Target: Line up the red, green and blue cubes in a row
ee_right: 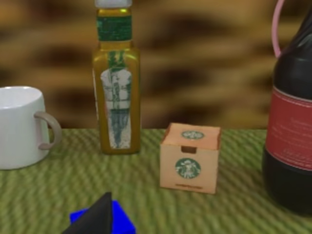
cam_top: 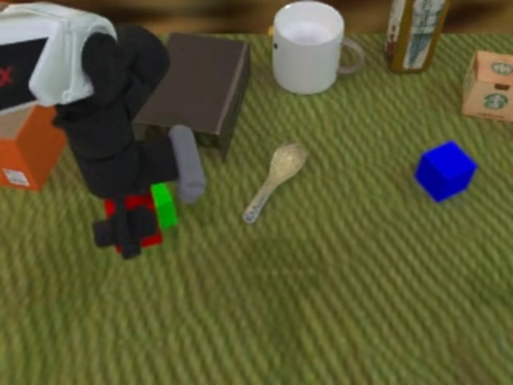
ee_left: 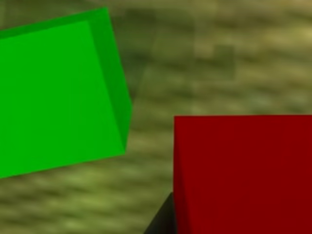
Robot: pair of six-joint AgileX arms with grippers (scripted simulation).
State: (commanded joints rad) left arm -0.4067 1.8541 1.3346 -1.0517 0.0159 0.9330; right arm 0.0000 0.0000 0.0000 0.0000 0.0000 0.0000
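Looming largest over the table's left side was the left arm, whose left gripper [cam_top: 128, 233] was lowered onto the red cube [cam_top: 146, 215], with the green cube [cam_top: 165, 204] seen just beside that cube on its right, the two apparently touching or nearly so. From the left wrist view the red cube [ee_left: 243, 173] was shown close under the camera with a dark fingertip at its edge, and the green cube [ee_left: 58, 92] lay a little apart and skewed; whether the fingers were clamped on the red cube or spread around it could not be told. Well apart, on the right side of the table, the blue cube [cam_top: 446, 170] was seen alone, near the tan carton [cam_top: 489, 85]. The right gripper was not seen from above; in the right wrist view only a dark fingertip [ee_right: 95, 217] was shown over the blue cube [ee_right: 117, 219], so its state could not be told either. The step in hand was judged to be the picking up of the red cube from beside the green one. The next move was judged to call for the red cube to be carried by the left arm towards the front middle of the table.
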